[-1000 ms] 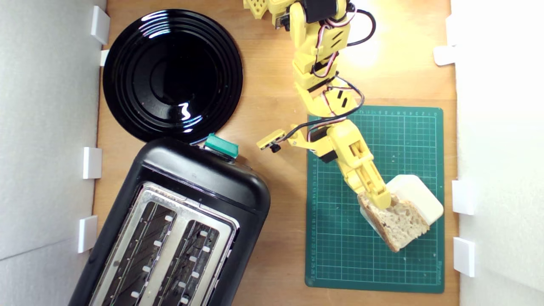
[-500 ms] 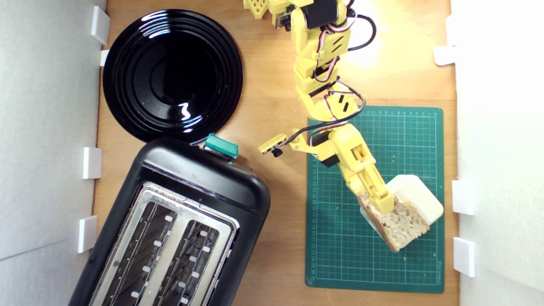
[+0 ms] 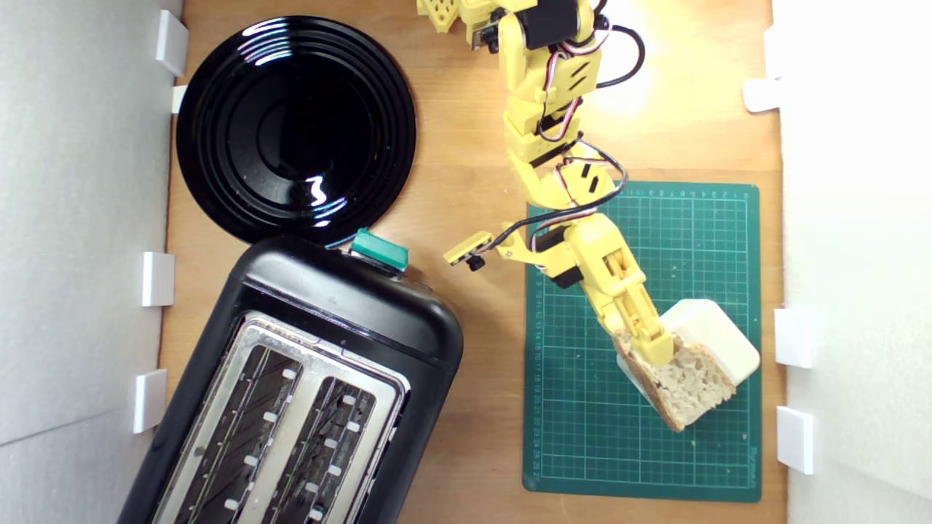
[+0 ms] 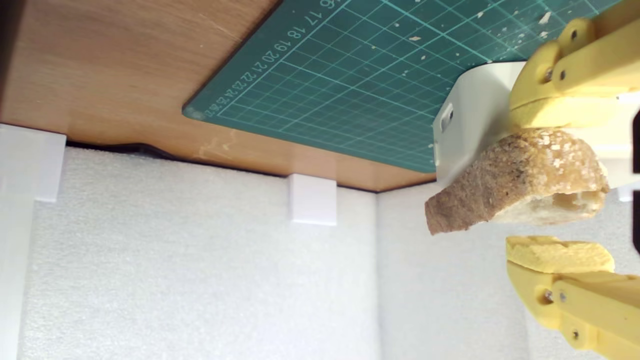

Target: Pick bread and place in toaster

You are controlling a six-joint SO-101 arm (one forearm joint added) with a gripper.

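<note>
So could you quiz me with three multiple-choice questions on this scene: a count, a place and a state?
1. How many slots has the toaster? A one; B four; C two.
2. Where is the bread? A in a slot; B on the block on the mat; C on bare wood.
3. The jaws are: A open around the bread; B shut, far from it; C gripping the lever.
Answers: C, two slots show from above; B, the bread rests on the block; A, the wrist view shows a gap at one jaw.
</note>
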